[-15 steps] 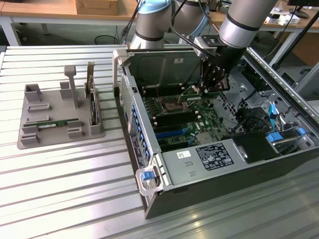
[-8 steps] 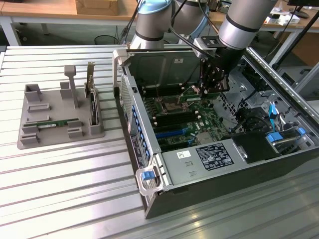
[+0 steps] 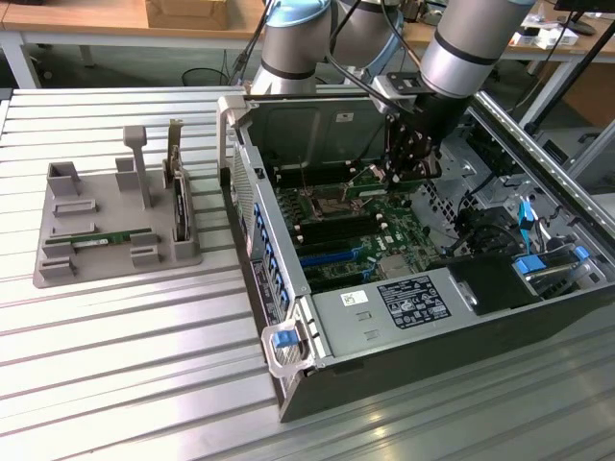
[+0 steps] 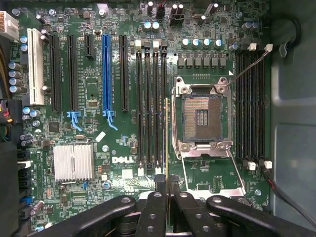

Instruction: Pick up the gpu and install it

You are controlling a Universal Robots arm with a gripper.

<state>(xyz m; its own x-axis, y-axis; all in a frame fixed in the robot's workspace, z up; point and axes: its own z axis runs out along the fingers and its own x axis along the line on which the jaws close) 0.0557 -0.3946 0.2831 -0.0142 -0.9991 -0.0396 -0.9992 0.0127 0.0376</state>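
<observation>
Green memory stick (image 4: 167, 143), pinched edge-on in the tool (image 4: 167, 190), hangs over the slots at the socket's nine o'clock, needing exact alignment.

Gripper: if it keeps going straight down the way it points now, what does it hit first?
Likely the motherboard's black memory slots beside the CPU socket. The gripper, shut on the memory stick, holds it edge-on over them; exact slot and depth unclear.
</observation>
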